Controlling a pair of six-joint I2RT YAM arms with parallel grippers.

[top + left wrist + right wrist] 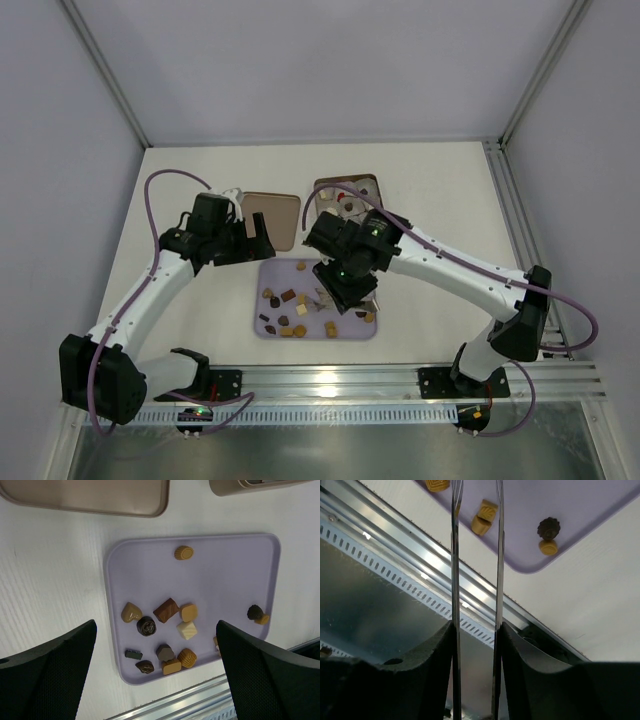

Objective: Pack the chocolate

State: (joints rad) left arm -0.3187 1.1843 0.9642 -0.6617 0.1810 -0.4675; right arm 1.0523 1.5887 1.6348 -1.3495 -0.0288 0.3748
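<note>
Left to right: my left gripper (pixel 256 238) hangs near the far left corner of the tray. Its black, mesh-textured fingers (pixel 50 675) are spread wide with nothing between them. In the left wrist view both are cut off at the lower edge, and one half hides a caramel piece. Beside it lies a shallow gold-brown metal pan (pixel 272 216) with rounded corners and a smooth matte surface. Next comes the flat lavender plastic tray (pixel 225 570), which carries the bite-size chocolate pieces (pixel 187 630): glossy dark brown, ridged caramel and cream, in square, round and heart shapes. Most are clustered toward its near left part. The oblong brown block (pixel 166 610) lies with its long axis diagonal to the tray's edges. From above, my right gripper (pixel 340 290) covers the tray's right middle. Its two thin metal blades (pixel 454 580) run parallel, narrowly apart, with nothing between them where visible. Their tips are cut off, so I cannot tell whether they pinch anything
</note>
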